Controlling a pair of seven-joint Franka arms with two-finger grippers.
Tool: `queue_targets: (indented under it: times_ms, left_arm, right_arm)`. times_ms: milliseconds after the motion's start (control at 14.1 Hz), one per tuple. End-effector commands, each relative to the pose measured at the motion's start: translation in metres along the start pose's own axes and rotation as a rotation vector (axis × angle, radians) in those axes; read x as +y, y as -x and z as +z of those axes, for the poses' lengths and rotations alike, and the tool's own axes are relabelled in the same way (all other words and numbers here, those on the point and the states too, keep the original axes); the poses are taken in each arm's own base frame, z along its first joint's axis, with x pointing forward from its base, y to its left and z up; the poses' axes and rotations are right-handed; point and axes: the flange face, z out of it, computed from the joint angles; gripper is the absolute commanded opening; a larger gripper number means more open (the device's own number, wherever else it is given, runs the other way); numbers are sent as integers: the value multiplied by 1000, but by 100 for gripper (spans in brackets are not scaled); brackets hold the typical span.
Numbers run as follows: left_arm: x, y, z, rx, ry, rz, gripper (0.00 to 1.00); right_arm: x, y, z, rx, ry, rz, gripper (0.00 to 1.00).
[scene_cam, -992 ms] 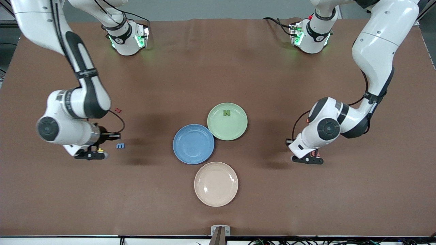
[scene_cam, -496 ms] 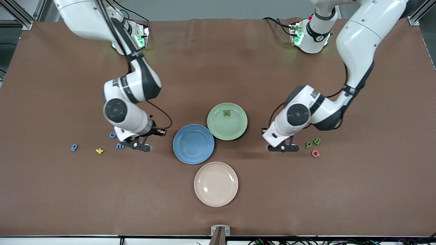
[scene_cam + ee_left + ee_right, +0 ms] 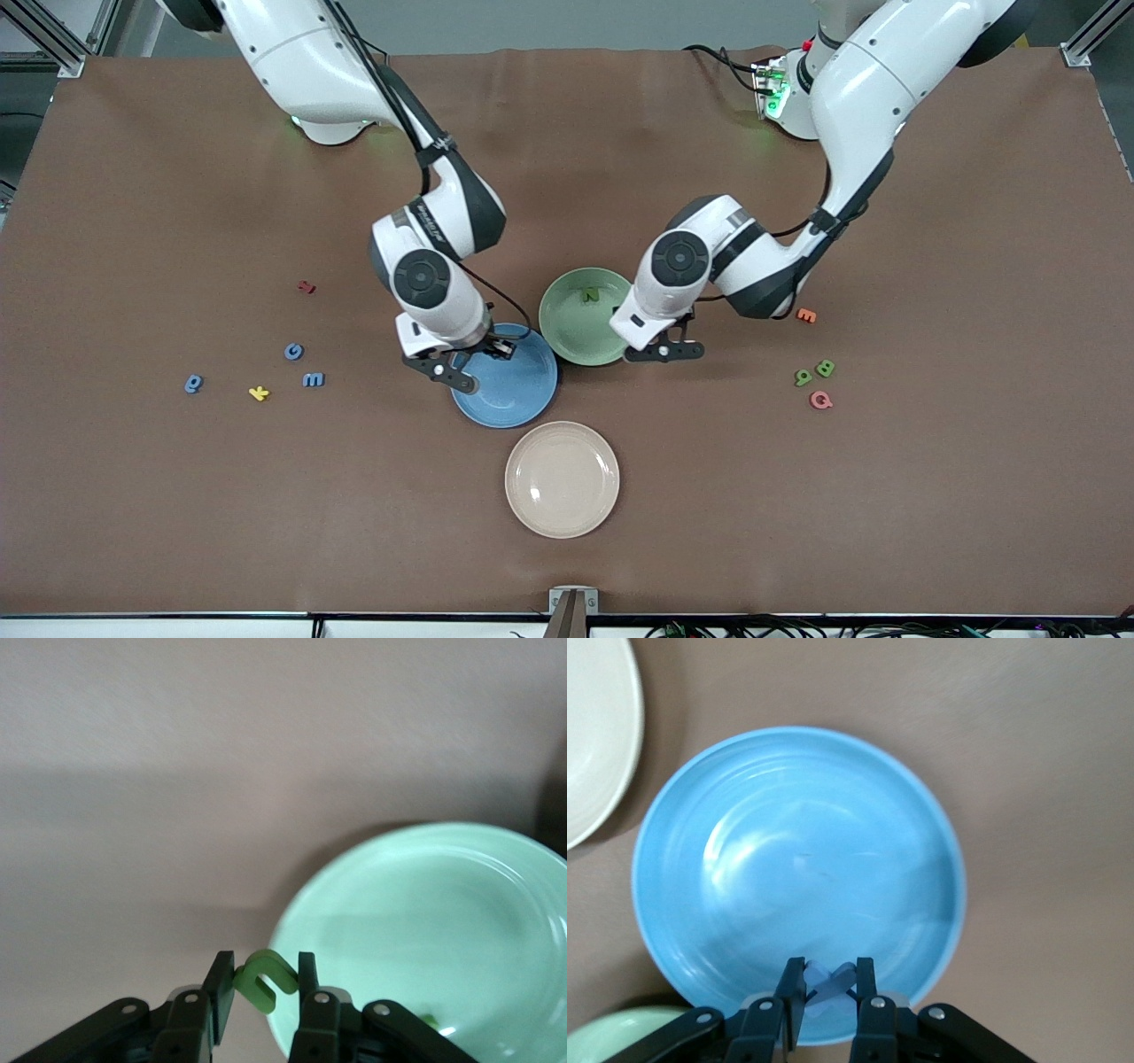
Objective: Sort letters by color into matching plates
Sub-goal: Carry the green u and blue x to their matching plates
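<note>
Delivery step, both arms: left end effector (image 3: 259,985) pinching a small green toy letter (image 3: 262,979) over the pale-green round plate's (image 3: 425,930) nine-o'clock rim. Right end effector (image 3: 826,985) pinching what looks like a small blue letter (image 3: 830,981) over the mid-blue round plate's (image 3: 797,877) six-o'clock edge. Next: spread fingers, drop each inside its rim.

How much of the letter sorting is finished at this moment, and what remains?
Done: one small green toy letter lies in the pale green round plate.

In hand: the left end effector holds a green letter over that plate's rim; the right end effector holds a pale blue letter over the mid-blue round plate.

Left: the cream-beige plate holds nothing, and loose letters lie toward both ends of the brown table.
</note>
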Motion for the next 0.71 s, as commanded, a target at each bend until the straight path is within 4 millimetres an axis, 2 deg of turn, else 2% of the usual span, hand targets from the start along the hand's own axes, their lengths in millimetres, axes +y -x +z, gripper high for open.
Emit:
queue_targets:
  times_ms: [0,283,638]
  left_arm:
    - [23,12,8,-13,8,-24,20]
    - [42,30,20,-24,13,-16,20]
    - [51,42,33,-31,1,-4,25]
  right_arm:
    - [-27,-6,13,23,-9,22,0]
    - [-40,-2,34,26,-3,43,0]
    - [-44,-2,39,33,-17,53,1]
